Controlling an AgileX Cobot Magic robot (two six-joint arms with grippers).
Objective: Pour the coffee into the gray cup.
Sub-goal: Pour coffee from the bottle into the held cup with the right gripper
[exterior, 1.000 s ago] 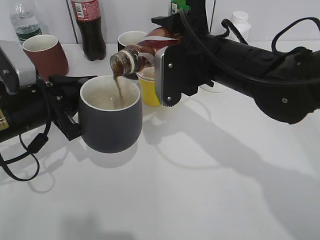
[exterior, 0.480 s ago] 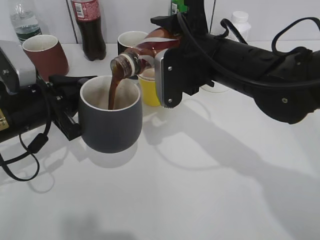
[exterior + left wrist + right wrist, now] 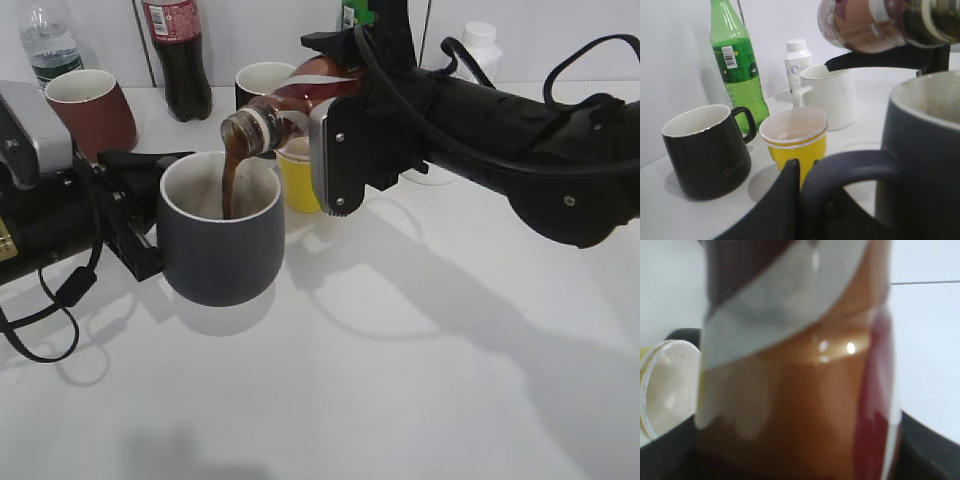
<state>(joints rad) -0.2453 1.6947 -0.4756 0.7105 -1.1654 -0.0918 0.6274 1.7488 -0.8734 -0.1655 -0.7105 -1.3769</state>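
Note:
The gray cup [image 3: 220, 245] is held above the white table, its handle [image 3: 840, 172] gripped by my left gripper [image 3: 135, 215], which is shut on it. My right gripper [image 3: 335, 150] is shut on the brown coffee bottle [image 3: 290, 105], tilted with its mouth down-left over the cup. A brown stream of coffee [image 3: 230, 180] runs from the mouth into the cup. In the left wrist view the bottle's mouth [image 3: 860, 25] hangs above the cup rim [image 3: 925, 95]. The bottle [image 3: 795, 370] fills the right wrist view and hides the fingers.
A yellow cup [image 3: 296, 175] and a black mug [image 3: 258, 82] stand just behind the bottle. A reddish-brown mug [image 3: 90, 110], a cola bottle [image 3: 180, 55] and a water bottle [image 3: 48, 42] are at back left. A green bottle [image 3: 737, 65], white mug [image 3: 830, 95] and white jar [image 3: 797, 57] stand farther back.
The bottle has tipped a little further. The thin stream of coffee has grown thicker and keeps running into the gray cup. The left arm and cup have not moved.

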